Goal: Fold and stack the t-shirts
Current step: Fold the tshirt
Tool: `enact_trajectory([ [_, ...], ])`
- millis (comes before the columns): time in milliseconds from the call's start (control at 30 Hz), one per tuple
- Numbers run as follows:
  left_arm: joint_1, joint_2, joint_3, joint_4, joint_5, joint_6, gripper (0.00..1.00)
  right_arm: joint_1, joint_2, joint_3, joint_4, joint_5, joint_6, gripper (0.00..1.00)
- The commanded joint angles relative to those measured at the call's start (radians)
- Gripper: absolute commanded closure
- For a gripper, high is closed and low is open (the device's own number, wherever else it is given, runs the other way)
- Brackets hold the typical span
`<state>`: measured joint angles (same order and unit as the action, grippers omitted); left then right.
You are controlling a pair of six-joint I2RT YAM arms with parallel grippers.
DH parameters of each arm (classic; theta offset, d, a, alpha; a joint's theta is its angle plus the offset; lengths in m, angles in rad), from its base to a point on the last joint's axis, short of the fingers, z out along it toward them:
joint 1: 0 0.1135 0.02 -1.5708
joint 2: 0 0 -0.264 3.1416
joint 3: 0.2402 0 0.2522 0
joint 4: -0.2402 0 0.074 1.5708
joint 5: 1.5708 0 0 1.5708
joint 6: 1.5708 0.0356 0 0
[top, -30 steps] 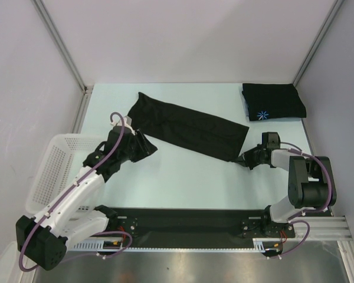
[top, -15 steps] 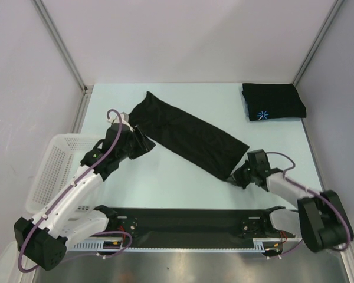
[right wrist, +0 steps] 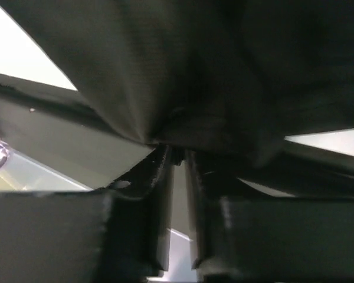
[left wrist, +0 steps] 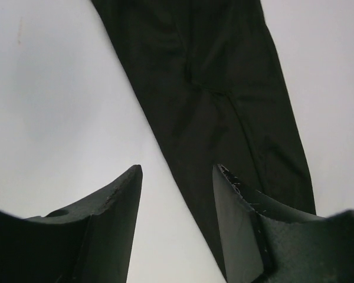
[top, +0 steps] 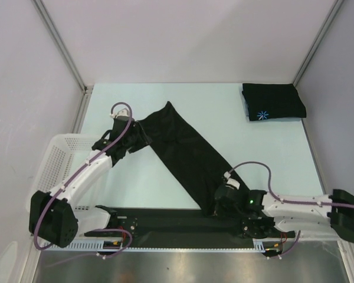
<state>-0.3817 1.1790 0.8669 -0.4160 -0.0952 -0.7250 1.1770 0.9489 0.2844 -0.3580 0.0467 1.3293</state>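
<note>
A black t-shirt (top: 186,150) lies stretched in a long diagonal band, from the table's middle left down to the near edge. My right gripper (top: 220,203) is shut on its lower end. In the right wrist view the bunched fabric (right wrist: 183,71) is pinched at the tips of that gripper (right wrist: 178,154). My left gripper (top: 143,135) hovers at the band's upper left. It stands open (left wrist: 177,168), with bare table and the t-shirt's edge (left wrist: 224,88) below it. A second t-shirt (top: 274,101), folded, lies at the back right with its light-blue starburst logo (top: 261,115) showing.
A white mesh basket (top: 47,171) stands at the table's left edge beside the left arm. The black base rail (top: 165,221) runs along the near edge, just under the held end of the shirt. Grey walls enclose the table on three sides.
My right gripper has pulled the shirt's end from the right side to the near edge, swinging the band steeper. My left gripper has moved slightly back along the upper end.
</note>
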Motion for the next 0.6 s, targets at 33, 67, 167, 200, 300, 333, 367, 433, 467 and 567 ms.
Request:
enact_trajectory([
  [33,0.041,0.044,0.107,0.037,-0.011,0.045,0.42,0.133,0.174,0.134,0.002,0.038,-0.077,0.61],
  [67,0.046,0.060,0.121,0.031,-0.009,0.052,0.42,0.141,0.227,0.163,-0.004,0.033,-0.109,0.58],
  [167,0.064,0.090,0.155,0.005,0.023,0.067,0.35,0.145,0.277,0.293,-0.047,0.024,-0.270,0.45],
  [200,0.069,0.114,0.165,0.000,0.032,0.070,0.34,0.142,0.278,0.330,-0.099,0.031,-0.313,0.42],
  [300,0.095,0.169,0.199,-0.042,0.054,0.061,0.33,0.098,0.278,0.484,-0.208,0.097,-0.481,0.35],
  [333,0.105,0.180,0.205,-0.044,0.055,0.062,0.33,0.069,0.278,0.521,-0.226,0.096,-0.558,0.34],
  [367,0.109,0.192,0.208,-0.040,0.054,0.067,0.33,0.026,0.280,0.565,-0.233,0.082,-0.596,0.33],
  [433,0.128,0.215,0.208,-0.020,0.054,0.067,0.33,-0.129,0.300,0.607,-0.208,-0.008,-0.674,0.32],
  [467,0.136,0.225,0.208,-0.011,0.057,0.064,0.33,-0.179,0.315,0.624,-0.197,-0.033,-0.744,0.32],
  [567,0.178,0.267,0.213,0.028,0.080,0.042,0.35,-0.364,0.433,0.732,-0.139,-0.140,-0.874,0.30],
])
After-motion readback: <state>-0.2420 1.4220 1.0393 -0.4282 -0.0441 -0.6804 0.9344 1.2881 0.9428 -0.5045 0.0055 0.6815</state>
